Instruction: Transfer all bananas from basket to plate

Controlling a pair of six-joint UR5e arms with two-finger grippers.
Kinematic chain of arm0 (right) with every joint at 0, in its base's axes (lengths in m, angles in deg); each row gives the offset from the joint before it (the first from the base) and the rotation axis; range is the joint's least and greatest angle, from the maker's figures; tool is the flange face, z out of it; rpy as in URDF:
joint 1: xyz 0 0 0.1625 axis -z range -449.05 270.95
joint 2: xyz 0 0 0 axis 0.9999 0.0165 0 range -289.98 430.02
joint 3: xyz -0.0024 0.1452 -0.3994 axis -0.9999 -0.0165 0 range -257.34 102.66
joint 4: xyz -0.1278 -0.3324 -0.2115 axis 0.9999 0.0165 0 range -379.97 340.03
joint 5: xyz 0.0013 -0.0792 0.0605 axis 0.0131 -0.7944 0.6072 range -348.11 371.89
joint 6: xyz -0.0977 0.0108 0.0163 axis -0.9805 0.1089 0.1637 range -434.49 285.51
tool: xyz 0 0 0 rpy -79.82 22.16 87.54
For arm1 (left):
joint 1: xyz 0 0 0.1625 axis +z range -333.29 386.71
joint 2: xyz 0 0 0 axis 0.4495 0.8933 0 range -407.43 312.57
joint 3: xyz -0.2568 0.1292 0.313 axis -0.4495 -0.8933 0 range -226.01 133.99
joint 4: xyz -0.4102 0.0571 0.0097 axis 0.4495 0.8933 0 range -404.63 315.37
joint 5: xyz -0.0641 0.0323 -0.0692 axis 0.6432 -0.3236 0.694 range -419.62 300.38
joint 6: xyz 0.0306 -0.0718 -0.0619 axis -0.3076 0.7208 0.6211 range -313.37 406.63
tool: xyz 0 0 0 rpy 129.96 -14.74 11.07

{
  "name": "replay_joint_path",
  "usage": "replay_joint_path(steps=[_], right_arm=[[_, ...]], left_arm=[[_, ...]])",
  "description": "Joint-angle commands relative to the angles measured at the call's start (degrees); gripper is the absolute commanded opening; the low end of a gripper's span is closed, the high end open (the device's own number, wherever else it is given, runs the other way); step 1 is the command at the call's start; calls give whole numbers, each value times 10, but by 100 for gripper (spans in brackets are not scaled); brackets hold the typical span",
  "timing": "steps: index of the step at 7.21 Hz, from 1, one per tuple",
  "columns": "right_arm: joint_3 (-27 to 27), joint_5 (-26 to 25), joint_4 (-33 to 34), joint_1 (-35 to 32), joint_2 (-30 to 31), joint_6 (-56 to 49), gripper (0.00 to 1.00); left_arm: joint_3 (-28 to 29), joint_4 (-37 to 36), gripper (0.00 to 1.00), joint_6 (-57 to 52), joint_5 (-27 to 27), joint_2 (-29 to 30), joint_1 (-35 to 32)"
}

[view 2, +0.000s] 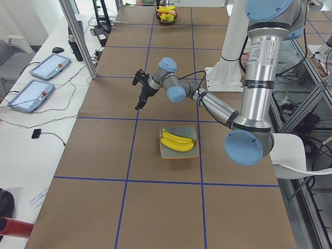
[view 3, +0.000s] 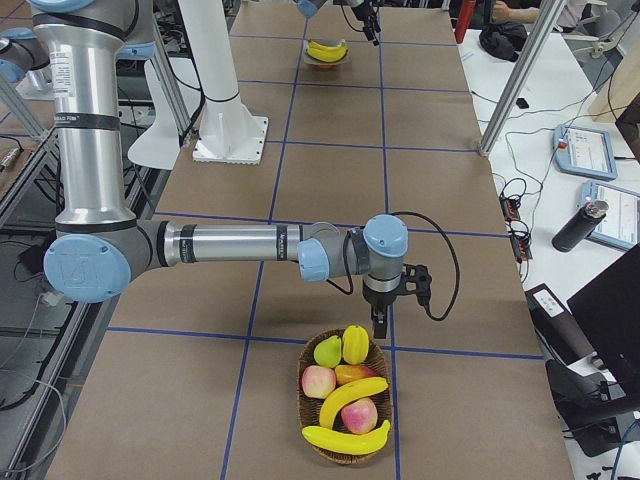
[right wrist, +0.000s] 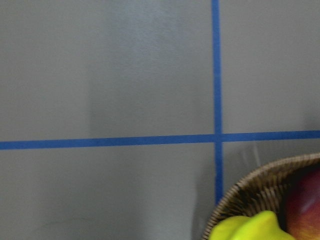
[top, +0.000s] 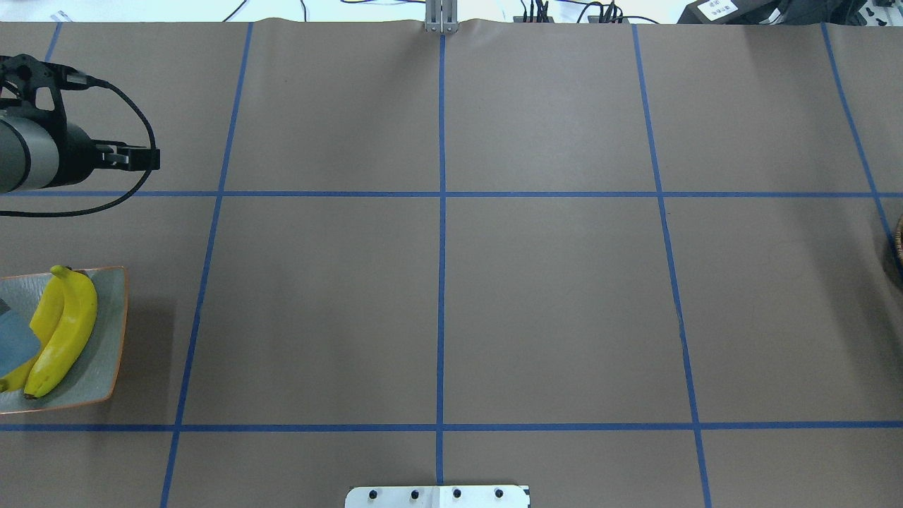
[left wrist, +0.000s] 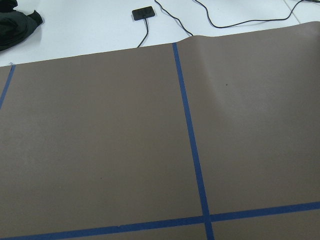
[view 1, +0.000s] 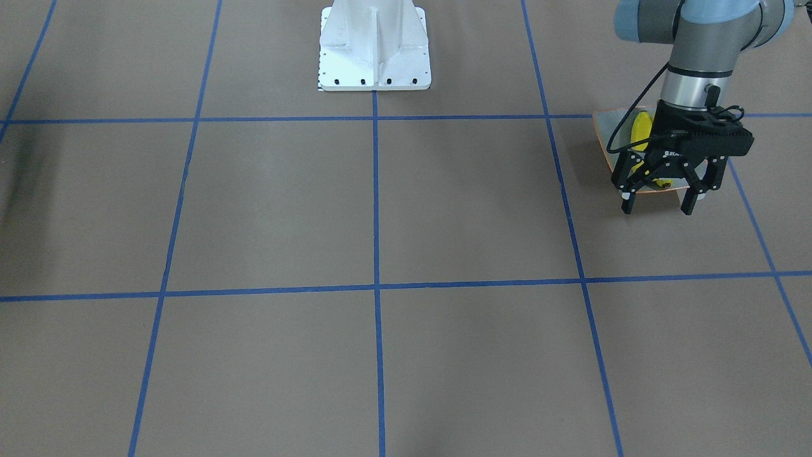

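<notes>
Two yellow bananas (top: 62, 331) lie side by side on the grey-green plate (top: 106, 353) at the table's left end. The same bananas (view 2: 176, 140) and plate (view 2: 165, 150) show in the exterior left view. My left gripper (view 1: 658, 206) hangs open and empty beyond the plate, out over bare table. At the other end, the wicker basket (view 3: 305, 400) holds two more bananas (view 3: 352, 396) among other fruit. My right gripper (view 3: 378, 325) hovers just past the basket's far rim. It shows only in that side view, and it is open.
Apples (view 3: 318, 381) and yellow-green fruit (right wrist: 250, 229) share the basket, whose rim (right wrist: 250, 192) shows in the right wrist view. The white robot base (view 1: 374, 47) stands mid-table at the robot's edge. Tablets (view 2: 44, 78) and a metal post (view 2: 78, 36) line the operators' side.
</notes>
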Motion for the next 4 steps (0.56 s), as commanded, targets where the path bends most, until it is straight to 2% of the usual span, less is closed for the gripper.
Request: replay_joint_path(steps=[1,4], right_arm=[[-29,-14,26,-25,-7,-74,100],[-76,-15,19,-26,-18,-125,100]], left_arm=[[24,1,99,0,-1,21,0],[53,4,99,1,-1,41,1]])
